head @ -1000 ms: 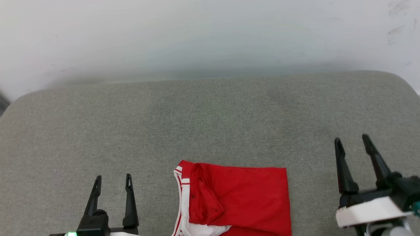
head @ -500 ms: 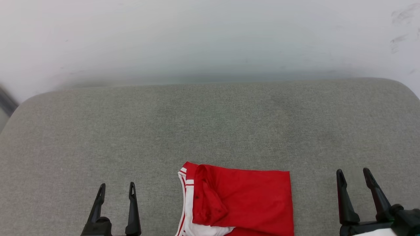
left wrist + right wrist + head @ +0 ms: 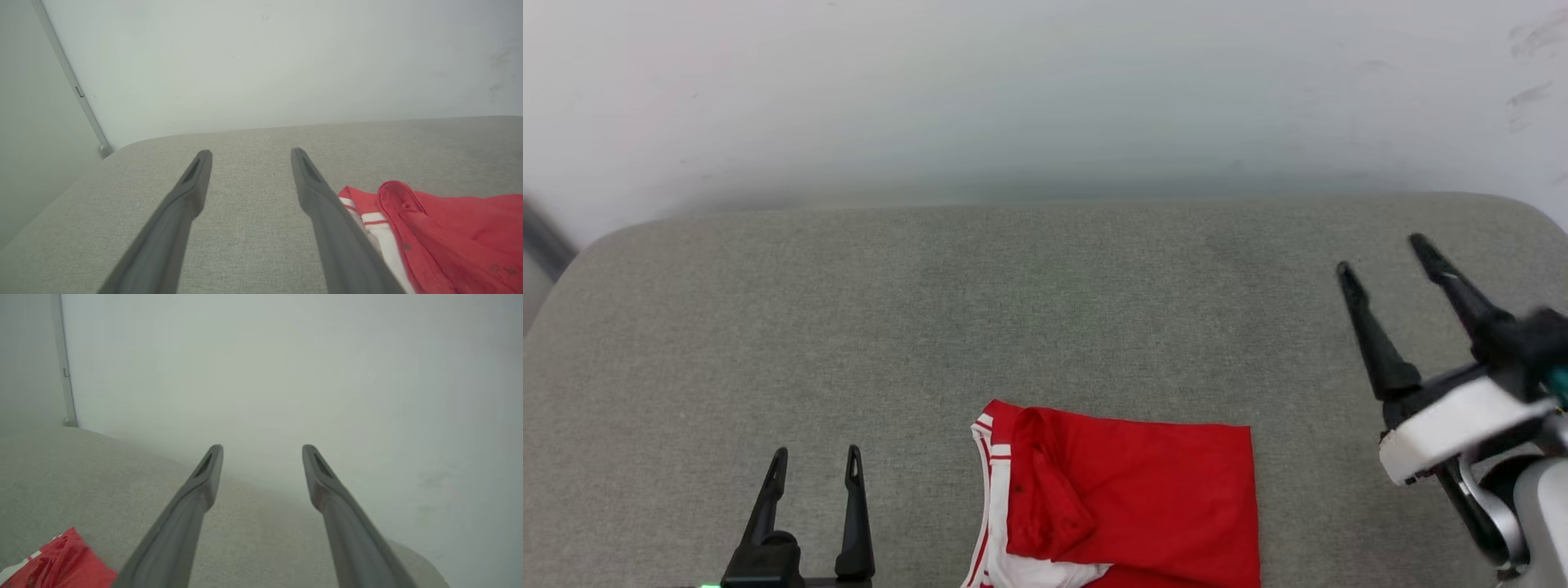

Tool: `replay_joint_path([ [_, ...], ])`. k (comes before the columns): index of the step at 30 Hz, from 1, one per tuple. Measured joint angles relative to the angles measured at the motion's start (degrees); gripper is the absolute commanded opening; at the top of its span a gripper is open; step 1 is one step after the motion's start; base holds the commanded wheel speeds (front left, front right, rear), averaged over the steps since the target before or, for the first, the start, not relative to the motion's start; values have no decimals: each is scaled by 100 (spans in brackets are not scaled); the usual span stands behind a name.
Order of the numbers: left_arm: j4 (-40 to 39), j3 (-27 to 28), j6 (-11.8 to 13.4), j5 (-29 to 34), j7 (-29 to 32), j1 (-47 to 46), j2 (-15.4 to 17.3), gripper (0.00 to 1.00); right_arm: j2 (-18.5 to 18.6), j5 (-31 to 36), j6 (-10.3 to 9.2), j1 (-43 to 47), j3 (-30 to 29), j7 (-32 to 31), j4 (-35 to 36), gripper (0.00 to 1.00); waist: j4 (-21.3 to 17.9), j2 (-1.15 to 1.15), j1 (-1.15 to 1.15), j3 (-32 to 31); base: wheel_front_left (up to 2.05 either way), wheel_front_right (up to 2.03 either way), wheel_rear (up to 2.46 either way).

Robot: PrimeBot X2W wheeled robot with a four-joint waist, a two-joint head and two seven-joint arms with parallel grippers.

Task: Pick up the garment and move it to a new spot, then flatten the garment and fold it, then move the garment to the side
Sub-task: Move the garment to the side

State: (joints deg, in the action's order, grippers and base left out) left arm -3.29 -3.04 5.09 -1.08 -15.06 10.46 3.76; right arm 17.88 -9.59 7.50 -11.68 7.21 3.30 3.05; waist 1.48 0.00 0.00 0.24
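Pale wall [image 3: 1045, 98] at the back, grey fabric-covered counter [image 3: 1045, 310] across the whole head view.

The garment [image 3: 1143, 498] sits on the counter at the near edge of the head view, a little right of centre, and its lower part runs off the bottom of the view. It lies between your two arms.

- Look: red, folded to a compact rectangle. Far edge is straight, right edge clean. The left edge carries the red-and-white striped trim, with a loose red flap bunched just inside it and a bit of white showing underneath. No letters or number visible.
- Axis: the visible part is wider left-to-right than deep. You can't confirm the true long axis with the near end cut off.

Left gripper [image 3: 817, 452]: low, pointing away from you, just left of the trim edge. In the left wrist view the trim is just beside its right finger. Fingers [image 3: 854, 514] apart, holding nothing.

Right gripper [image 3: 1381, 255]: raised, angled up-left, well apart from the garment's right edge and farther back. Fingers [image 3: 1372, 331] apart, holding nothing.

My read: the fold looks done and the move to the side is left. The left arm is nearer, but approach the garment's right side with the right arm.
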Motion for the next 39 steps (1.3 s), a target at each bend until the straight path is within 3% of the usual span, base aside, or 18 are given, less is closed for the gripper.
replay_joint_path([
  [4,0,8,-41,-1,0,-55,0,100,684,-1143,1,-413,652,-1868,-296,100,46,0,0,83,0,0,0],
  [8,-1,19,-64,-1,-1,-166,0,100,1162,-2598,0,-628,834,-3462,-565,100,103,0,0,198,0,0,0],
  [13,2,20,-85,-12,-1,-299,-5,100,1438,-3869,0,-522,940,-4758,-909,100,177,0,0,389,0,0,0],
  [21,22,-54,-136,-14,-1,-588,-33,100,1096,-4758,0,-261,1025,-5074,-1312,100,364,0,0,789,0,0,0],
  [29,53,-174,-157,-10,-1,-839,-51,100,650,-4867,3,-374,1347,-4818,-1781,100,593,0,0,1185,0,0,0],
  [35,71,-245,-151,-15,-1,-971,-59,100,597,-4668,18,-602,1766,-4584,-2075,100,743,0,-1,1401,0,0,0],
  [37,90,-258,-136,-20,-1,-978,-64,100,609,-4633,42,-623,1872,-4439,-2139,0,782,0,-1,1437,0,0,0],
  [39,100,-270,-129,-23,-1,-979,-65,100,650,-4635,41,-673,1965,-4286,-2213,0,803,0,-1,1453,0,0,0],
])
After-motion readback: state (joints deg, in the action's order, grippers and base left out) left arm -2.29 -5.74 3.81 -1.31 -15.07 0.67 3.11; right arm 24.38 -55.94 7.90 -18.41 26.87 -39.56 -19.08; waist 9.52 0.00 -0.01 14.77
